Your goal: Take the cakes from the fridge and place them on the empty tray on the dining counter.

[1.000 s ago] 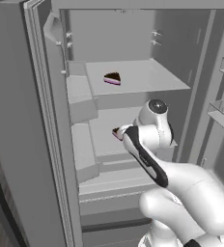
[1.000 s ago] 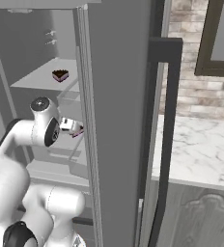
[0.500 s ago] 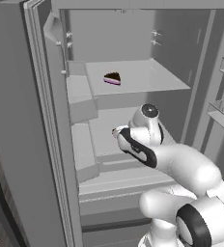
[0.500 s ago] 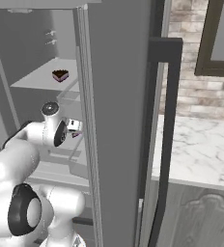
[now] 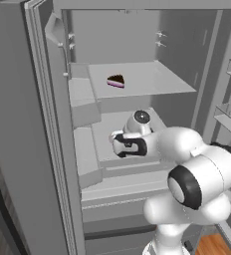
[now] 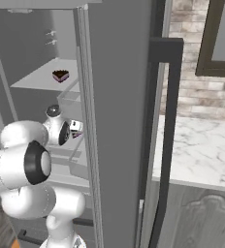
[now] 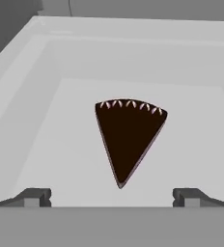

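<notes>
Dark-brown cake wedge [image 7: 128, 137] lies flat on the pale floor of a fridge [image 5: 137, 74] compartment, its tip pointing toward the hand [image 7: 112, 197], whose fingers stand wide apart, holding nothing. Another cake slice [image 5: 116, 80] sits on the shelf above.

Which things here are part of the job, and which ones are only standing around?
Part of the job:
- fridge, open
- cake on the upper shelf
- cake on the lower shelf, lying ahead of the open gripper

Only standing around:
- marble counter beside the fridge
- brick wall
- dark frame on the wall
</notes>
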Robot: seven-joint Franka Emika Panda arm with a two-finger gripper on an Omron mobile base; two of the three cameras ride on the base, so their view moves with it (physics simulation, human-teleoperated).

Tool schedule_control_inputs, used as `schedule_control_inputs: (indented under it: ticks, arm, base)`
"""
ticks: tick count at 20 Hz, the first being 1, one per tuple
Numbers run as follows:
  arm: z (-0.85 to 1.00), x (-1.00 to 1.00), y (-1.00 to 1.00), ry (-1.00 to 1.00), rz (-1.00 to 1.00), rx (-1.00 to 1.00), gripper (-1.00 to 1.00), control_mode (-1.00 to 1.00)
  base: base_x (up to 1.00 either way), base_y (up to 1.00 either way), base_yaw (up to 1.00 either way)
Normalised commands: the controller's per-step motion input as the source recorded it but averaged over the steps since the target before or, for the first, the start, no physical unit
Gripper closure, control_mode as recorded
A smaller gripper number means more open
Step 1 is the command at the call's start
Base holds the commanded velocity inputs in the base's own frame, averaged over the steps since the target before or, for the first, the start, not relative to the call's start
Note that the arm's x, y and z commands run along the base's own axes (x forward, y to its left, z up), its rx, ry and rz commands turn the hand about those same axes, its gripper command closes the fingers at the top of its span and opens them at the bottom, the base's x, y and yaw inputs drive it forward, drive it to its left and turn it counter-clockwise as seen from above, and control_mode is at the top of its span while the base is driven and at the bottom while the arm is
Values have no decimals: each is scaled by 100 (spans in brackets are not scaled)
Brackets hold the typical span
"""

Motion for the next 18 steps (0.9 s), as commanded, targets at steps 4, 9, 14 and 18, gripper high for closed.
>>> schedule_control_inputs:
  ticks: [4, 9, 14, 18]
  arm:
    - [-24, 41, 0, 2, 0, 0, -100, -100]
    - [-14, 41, 0, 0, 0, 0, -100, -100]
    - [-26, 34, 0, 0, 0, 0, -100, -100]
    - [-37, 32, 0, 0, 0, 0, -100, -100]
  base:
    - [0, 0, 0]
    - [0, 0, 0]
    - [0, 0, 0]
    - [0, 0, 0]
